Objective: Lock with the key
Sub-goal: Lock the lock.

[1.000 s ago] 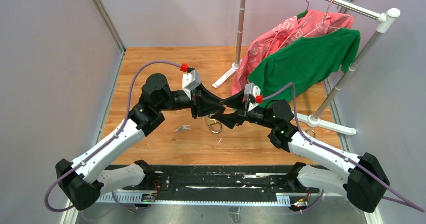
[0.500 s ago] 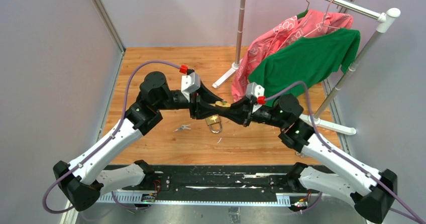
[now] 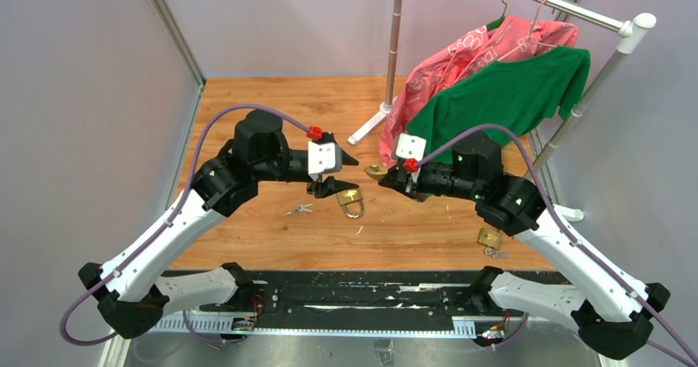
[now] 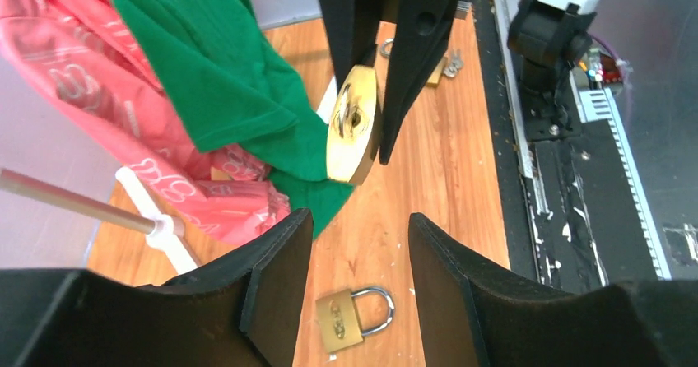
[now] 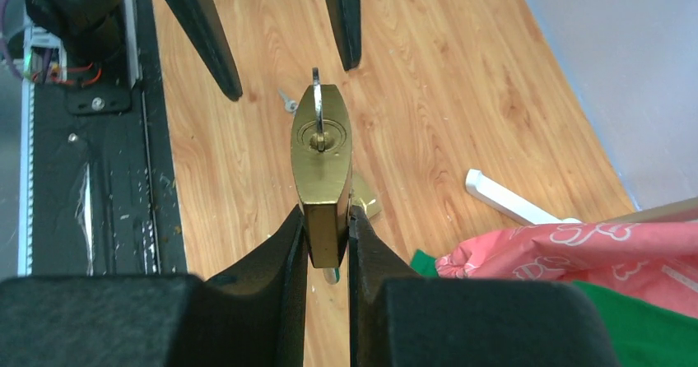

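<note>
My right gripper (image 5: 328, 215) is shut on a brass padlock (image 5: 321, 161) and holds it above the table, keyhole end pointing at the left arm. A thin silver key (image 5: 315, 95) stands edge-on in its keyhole. The shackle is hidden between the fingers. The held padlock shows in the top view (image 3: 376, 170) and the left wrist view (image 4: 352, 128). My left gripper (image 4: 358, 219) is open and empty, a short way back from the padlock and level with it (image 3: 339, 174).
A second brass padlock (image 3: 351, 202) lies on the wooden table (image 3: 272, 243) below the grippers, a small bunch of keys (image 3: 299, 209) to its left. A third padlock (image 3: 490, 238) lies near the right arm. A clothes rack with pink and green shirts (image 3: 494, 95) stands at back right.
The left gripper has let go at the padlock and opened. The right gripper has taken the padlock and moved slightly right and up.
</note>
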